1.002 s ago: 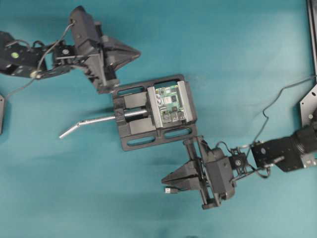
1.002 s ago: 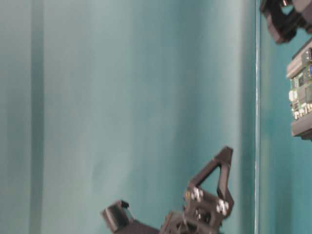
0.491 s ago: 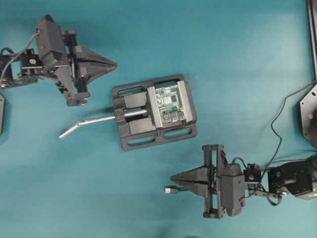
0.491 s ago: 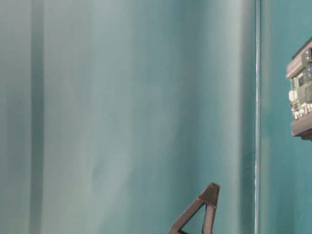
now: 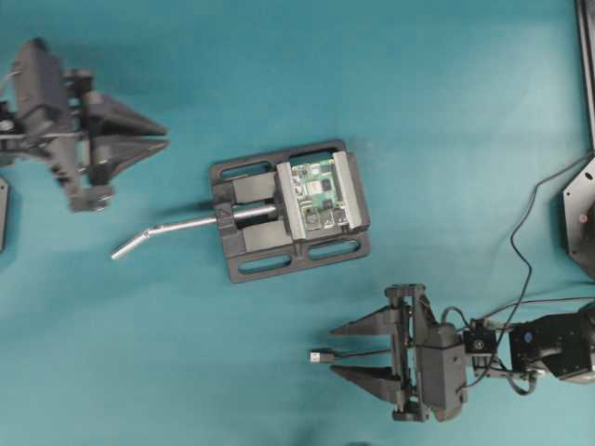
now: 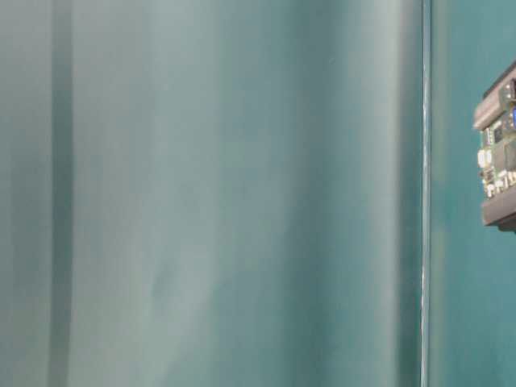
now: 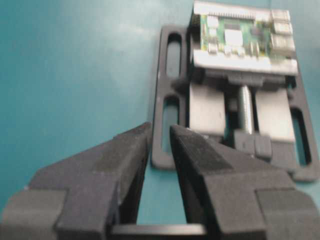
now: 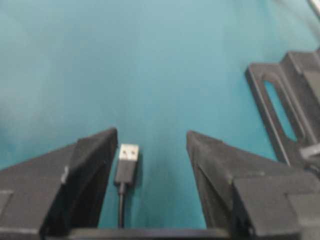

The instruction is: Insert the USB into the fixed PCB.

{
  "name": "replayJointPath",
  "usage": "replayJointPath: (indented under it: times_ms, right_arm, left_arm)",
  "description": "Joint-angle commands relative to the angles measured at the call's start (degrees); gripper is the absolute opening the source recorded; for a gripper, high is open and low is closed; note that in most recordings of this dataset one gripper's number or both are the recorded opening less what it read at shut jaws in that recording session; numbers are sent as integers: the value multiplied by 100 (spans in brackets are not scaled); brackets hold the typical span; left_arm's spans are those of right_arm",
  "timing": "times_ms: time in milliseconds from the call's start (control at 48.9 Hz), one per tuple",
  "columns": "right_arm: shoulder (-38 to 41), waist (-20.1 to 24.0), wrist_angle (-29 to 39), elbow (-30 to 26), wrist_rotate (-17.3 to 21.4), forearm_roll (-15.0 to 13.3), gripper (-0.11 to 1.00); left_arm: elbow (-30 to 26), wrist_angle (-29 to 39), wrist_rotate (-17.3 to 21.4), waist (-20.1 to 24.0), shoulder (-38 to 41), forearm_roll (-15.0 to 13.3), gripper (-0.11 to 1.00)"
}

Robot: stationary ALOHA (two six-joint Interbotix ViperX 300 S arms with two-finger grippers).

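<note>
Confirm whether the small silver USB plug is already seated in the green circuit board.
No: the small silver USB plug lies on the teal table between the right hand's open fingers, apart from the green circuit board.

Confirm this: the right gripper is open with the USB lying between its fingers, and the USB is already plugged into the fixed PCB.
Not plugged in. The USB lies loose on the table, apart from the fixed PCB in its vise, as the overhead view shows. The rest holds: the right gripper is open with the plug between its fingers.
</note>
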Motion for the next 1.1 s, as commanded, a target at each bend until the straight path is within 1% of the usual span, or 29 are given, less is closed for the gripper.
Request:
replayJointPath:
  times_ms: [0,123,225,368,450,511,634,797,1084]
  right_arm:
    - [0,35,-26,-35,9,0,62]
    - [167,26,-26,-114,18,0,62]
    - [290,35,-26,-176,18,0,62]
    - [431,35,-26,-229,18,0,62]
    - [483,26,-26,-237,18,0,62]
    - [519,35,-18,-237,26,0,62]
    - [589,35,-9,-246,44,0,62]
    - [703,35,35,-264,114,9,62]
    - [738,35,114,-272,167,9,61]
  left_arm:
    - [299,-18,0,-9,-606,18,28]
    - [668,9,26,0,-1485,26,28]
    - [932,237,26,0,-2276,35,28]
    - [1160,1116,18,0,-3410,35,28]
    - [1195,1652,18,0,-3867,44,28]
    - [1222,1916,9,9,-4113,44,28]
    - [1301,1854,9,26,-4333,62,28]
    - [1380,1705,18,35,-4280,62,28]
    - [1380,1696,9,26,-4236,62,28]
